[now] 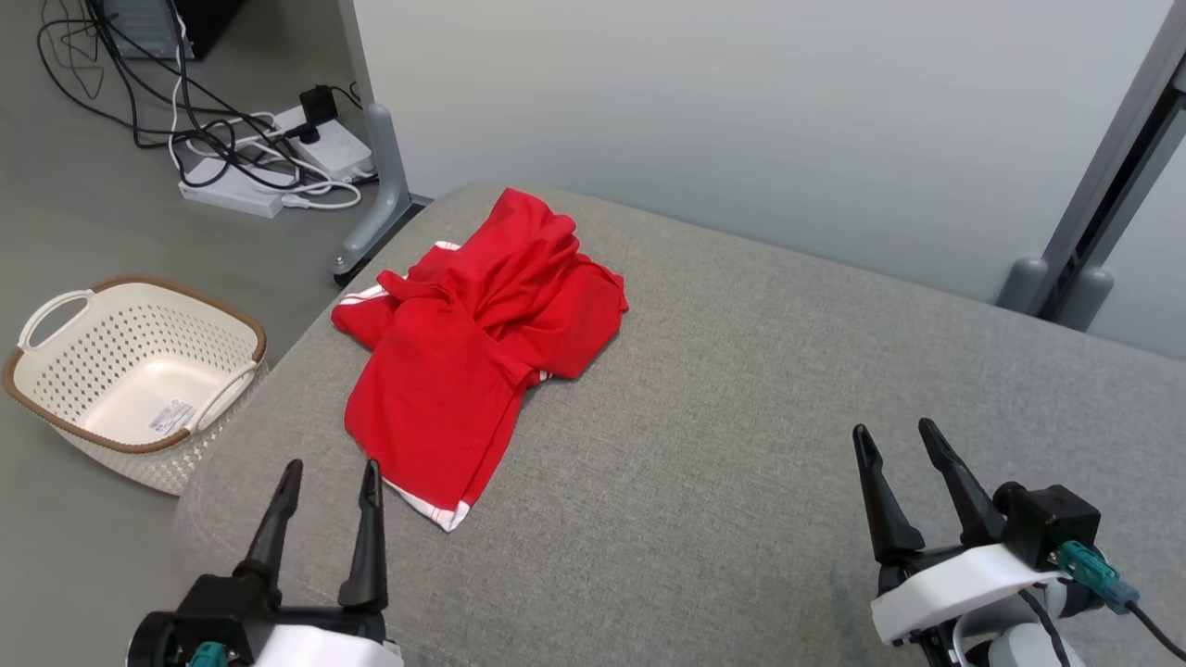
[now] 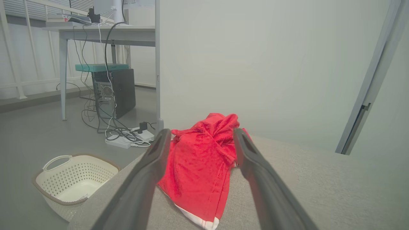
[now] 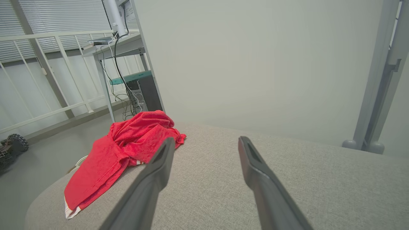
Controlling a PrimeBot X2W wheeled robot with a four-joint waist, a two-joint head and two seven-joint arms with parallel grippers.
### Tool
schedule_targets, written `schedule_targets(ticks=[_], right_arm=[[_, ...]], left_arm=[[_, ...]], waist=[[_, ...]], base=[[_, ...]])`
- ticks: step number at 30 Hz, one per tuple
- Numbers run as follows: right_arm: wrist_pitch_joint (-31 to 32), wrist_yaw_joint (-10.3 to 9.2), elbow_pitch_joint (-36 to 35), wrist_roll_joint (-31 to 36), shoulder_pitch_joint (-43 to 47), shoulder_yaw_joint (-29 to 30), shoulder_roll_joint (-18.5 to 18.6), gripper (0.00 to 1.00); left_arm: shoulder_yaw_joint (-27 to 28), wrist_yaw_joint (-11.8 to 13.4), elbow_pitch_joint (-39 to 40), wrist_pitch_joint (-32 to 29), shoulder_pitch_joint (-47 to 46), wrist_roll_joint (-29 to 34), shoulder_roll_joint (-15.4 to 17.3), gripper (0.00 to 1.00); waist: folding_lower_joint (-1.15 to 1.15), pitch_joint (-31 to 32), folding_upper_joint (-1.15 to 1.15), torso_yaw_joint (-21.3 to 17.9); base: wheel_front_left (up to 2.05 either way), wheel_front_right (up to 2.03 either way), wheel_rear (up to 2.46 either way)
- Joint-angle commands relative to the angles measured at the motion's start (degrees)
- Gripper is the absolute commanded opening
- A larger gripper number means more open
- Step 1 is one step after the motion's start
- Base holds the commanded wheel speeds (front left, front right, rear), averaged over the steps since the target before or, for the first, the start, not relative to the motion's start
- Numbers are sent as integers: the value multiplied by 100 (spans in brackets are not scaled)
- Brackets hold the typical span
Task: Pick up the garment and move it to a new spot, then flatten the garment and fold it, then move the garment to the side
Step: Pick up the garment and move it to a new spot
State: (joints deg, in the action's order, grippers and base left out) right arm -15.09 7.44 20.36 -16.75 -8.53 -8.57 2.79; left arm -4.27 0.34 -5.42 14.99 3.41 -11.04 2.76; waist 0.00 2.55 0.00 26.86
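A cream laundry basket point(image 1: 130, 320) is sitting left of the grey cushion point(image 1: 741, 371); the left gripper point(image 1: 334, 468) is hovering at its near-left, jaws wide, empty; the red garment point(image 1: 473, 343), possibly a jersey, is lying crumpled on its far-left; the right gripper point(image 1: 894, 431), equally wide and empty, is hovering near-right.

Soft, even light fills all three views, with no glare. The red garment point(image 1: 473, 343) throws only a thin, faint shadow on the grey padded surface point(image 1: 741, 417). The head view is crisp and shows the weave. Both wrist views look milky and low in contrast. The left gripper point(image 2: 202, 131) and right gripper point(image 3: 207, 139) blur toward the bottom edge, and the grey post point(image 2: 370, 86) leans with wide-angle distortion.
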Motion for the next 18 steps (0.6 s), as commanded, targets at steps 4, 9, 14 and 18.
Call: schedule_targets(ticks=[4,9,14,18], right_arm=[[-12,9,-199,252,-180,75,95,100],[-12,9,-416,343,-438,80,245,100],[-11,9,-651,366,-796,-73,462,100],[-10,9,-779,361,-984,-129,587,100]], left_arm=[[118,41,161,21,-323,346,18,100],[311,-32,116,21,-730,444,22,100],[623,-301,-500,20,-1486,461,241,100],[658,-537,-1510,-121,-2360,276,535,100]], waist=[[0,-442,0,-172],[0,-899,0,-346],[0,-1476,0,-640],[0,-1838,0,-865]], base=[[0,0,0],[0,0,0],[0,0,0],[0,0,0]])
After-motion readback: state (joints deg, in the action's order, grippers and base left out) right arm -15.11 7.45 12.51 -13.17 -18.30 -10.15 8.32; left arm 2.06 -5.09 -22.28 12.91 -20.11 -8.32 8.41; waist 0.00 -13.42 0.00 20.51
